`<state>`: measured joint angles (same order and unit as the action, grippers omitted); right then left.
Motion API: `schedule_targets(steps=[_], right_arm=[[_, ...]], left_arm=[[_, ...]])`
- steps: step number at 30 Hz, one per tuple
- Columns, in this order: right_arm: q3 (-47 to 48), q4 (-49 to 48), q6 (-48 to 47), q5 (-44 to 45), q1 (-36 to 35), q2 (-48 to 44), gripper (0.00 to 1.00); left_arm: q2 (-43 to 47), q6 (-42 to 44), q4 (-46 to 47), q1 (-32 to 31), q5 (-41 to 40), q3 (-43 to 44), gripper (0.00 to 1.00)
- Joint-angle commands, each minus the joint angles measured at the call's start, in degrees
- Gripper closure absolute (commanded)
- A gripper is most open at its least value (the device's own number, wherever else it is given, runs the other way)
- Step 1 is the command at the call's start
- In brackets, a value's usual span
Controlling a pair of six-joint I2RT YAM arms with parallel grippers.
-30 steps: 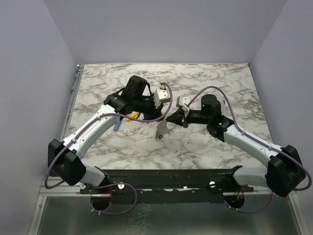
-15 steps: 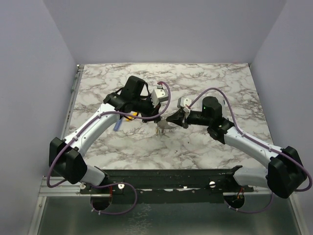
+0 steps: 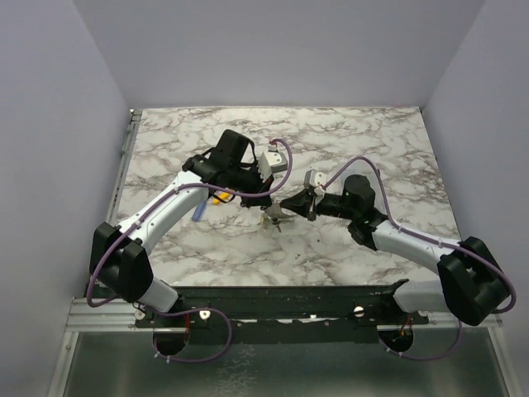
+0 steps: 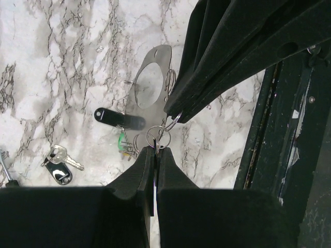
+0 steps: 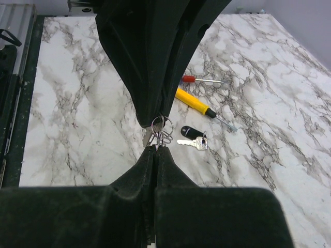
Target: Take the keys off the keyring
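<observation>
The keyring [image 4: 158, 137] is a small steel ring pinched from both sides. My left gripper [image 4: 155, 150] is shut on it from below in the left wrist view. My right gripper [image 5: 155, 148] is shut on the same ring cluster [image 5: 162, 126]. The two sets of fingertips almost touch above the table [image 3: 274, 213]. A flat metal tag with an oval hole [image 4: 151, 85], a black fob [image 4: 111, 116] and a green loop [image 4: 121, 142] hang from the bundle. One silver key with a black fob [image 5: 194, 140] lies loose on the marble.
A yellow-handled screwdriver [image 5: 194, 102] and a thin red-handled one [image 5: 199, 80] lie behind the loose key. A blue stick [image 3: 198, 212] lies under the left arm. The black base rail [image 4: 289, 129] runs along the table's near edge.
Both grippers have dropped lower. The metal tag, which hung down a second ago, now lies flatter under the grippers. The right arm's elbow has sunk toward the table.
</observation>
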<state>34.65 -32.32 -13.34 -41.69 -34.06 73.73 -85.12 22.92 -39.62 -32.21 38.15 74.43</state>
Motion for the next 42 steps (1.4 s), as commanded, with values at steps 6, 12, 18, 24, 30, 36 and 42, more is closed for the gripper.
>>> schedule_targets(steps=[6, 12, 18, 24, 30, 36, 42], right_arm=[[-5.3, -29.0, 5.1, -2.6, 0.0, 4.3, 0.99], [-8.8, -38.6, 4.6, -3.0, 0.0, 6.4, 0.99], [-10.5, -43.3, 5.7, -2.8, 0.0, 6.9, 0.99], [-11.3, -44.1, 7.7, -6.2, 0.0, 6.9, 0.99], [-11.3, -42.1, 8.4, -10.4, 0.0, 6.6, 0.99], [-11.4, -41.1, 9.0, -12.7, 0.0, 5.7, 0.99], [-11.3, -38.6, 9.1, -15.0, 0.0, 5.4, 0.99]], left_arm=[[-1.6, -1.2, -0.6, -0.3, -0.3, 0.3, 1.0], [-2.3, -1.7, -0.6, -1.3, -0.8, 0.4, 1.0], [-2.6, -2.2, 0.2, -2.0, -1.4, -0.5, 1.0], [-3.1, -2.4, 1.0, -2.2, -3.1, -1.1, 1.0], [-3.1, -3.1, 1.4, -2.1, -4.0, -0.6, 1.0], [-2.4, -2.9, 1.7, -1.9, -5.5, -1.0, 1.0], [-1.1, -2.9, 2.3, -1.5, -6.5, 0.0, 1.0]])
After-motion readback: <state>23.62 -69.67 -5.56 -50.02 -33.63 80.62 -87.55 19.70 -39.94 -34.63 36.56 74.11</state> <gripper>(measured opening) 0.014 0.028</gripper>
